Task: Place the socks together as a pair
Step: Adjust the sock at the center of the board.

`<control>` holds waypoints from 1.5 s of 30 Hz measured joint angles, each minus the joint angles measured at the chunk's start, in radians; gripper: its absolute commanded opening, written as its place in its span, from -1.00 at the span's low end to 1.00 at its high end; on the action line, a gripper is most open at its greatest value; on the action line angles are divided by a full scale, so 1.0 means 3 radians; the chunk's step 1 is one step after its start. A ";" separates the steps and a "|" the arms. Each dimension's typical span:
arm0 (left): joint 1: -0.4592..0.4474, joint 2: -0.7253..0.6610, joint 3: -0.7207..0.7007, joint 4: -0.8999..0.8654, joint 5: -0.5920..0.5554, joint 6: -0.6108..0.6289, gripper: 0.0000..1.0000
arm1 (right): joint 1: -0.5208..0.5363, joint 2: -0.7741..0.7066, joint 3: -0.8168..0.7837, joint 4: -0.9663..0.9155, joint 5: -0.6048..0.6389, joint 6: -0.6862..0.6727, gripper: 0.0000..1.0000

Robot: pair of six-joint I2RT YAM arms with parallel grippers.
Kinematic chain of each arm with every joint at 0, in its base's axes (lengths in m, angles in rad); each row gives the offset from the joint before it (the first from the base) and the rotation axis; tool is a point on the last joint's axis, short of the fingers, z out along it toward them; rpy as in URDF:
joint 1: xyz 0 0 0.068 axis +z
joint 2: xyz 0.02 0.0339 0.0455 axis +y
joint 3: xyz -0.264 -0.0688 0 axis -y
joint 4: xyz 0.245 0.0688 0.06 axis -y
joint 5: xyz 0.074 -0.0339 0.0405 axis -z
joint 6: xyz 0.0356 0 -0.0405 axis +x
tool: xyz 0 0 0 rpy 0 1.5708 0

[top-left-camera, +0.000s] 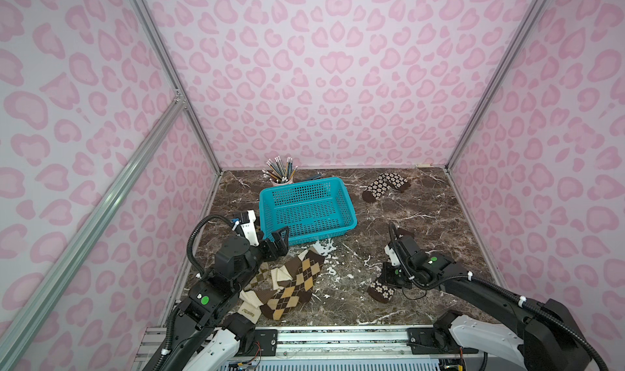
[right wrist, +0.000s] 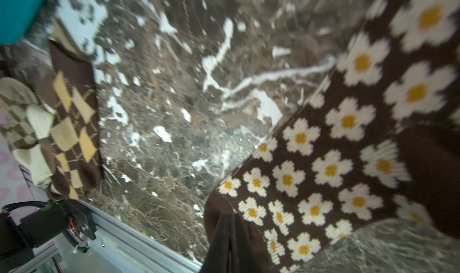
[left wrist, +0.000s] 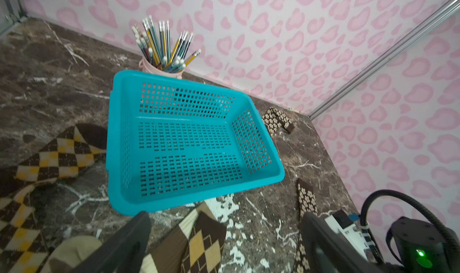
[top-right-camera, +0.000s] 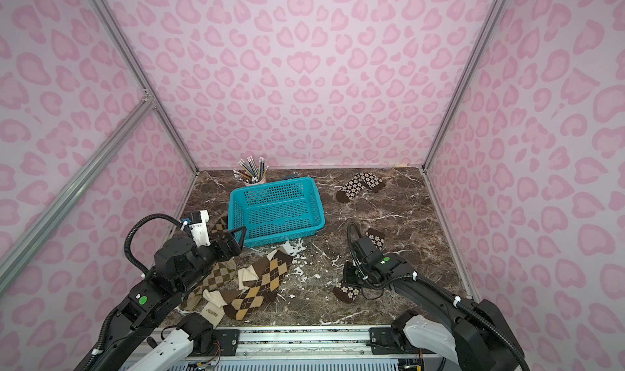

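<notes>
Checking the right side first: right gripper (right wrist: 227,225) has its fingers pressed together, clamped on the dark end of the near flower sock (top-left-camera: 381,291). In both top views that sock runs under the right arm (top-left-camera: 466,283). The pinched end is toward the front edge of the table (top-left-camera: 422,224), and the other end shows beyond the wrist, farther back. The right wrist view is blurred, so I cannot tell whether the pinched end is off the table.

Far flower sock (top-left-camera: 385,185) lies bent at the far right of the table, beyond the basket (top-left-camera: 301,185) and well apart from its mate.

Left gripper (top-left-camera: 277,244): jaws wide apart, nothing between them. It hovers at the basket's near-left corner, above the sock heap.

The heap sits front left:
- argyle sock (top-left-camera: 297,284) on top, lying diagonally, one end toward the robot
- cream sock (top-left-camera: 280,276) tucked against it and partly covered, with more cream cloth nearer the robot
- check sock (top-right-camera: 220,274) mostly under the left arm (top-left-camera: 233,254)

Second argyle sock (left wrist: 57,157) lies just beside the basket's left wall, apart from the first. In the top views the left wrist covers most of it.

Pencil cup (top-left-camera: 282,173) stands just behind the basket, by the back wall.
</notes>
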State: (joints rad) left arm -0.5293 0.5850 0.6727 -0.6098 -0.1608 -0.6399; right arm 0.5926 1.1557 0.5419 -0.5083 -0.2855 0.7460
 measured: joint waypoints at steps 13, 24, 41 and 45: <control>-0.0383 0.0299 -0.0042 -0.0017 0.0074 0.0003 0.95 | 0.0479 0.0633 0.0100 0.0249 -0.0145 0.0378 -0.91; -0.0604 0.0549 -0.0025 0.0100 0.0108 0.0127 0.95 | 0.0453 0.1642 0.0724 0.1158 -0.0678 0.0679 -0.86; -0.0951 0.1132 0.0094 0.0361 0.0081 -0.0037 0.95 | -0.1063 0.0830 0.1031 0.0277 -0.0360 0.0264 -0.55; -0.0952 0.1294 0.0221 0.0404 0.0126 -0.0050 0.95 | -0.1391 0.1425 0.1354 0.0114 -0.0261 -0.0153 -0.59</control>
State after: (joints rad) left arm -0.8150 0.9733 0.7391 -0.4885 -0.1230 -0.6548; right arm 0.1753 1.5833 0.9482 -0.4740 -0.3637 0.7002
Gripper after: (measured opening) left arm 0.973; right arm 0.214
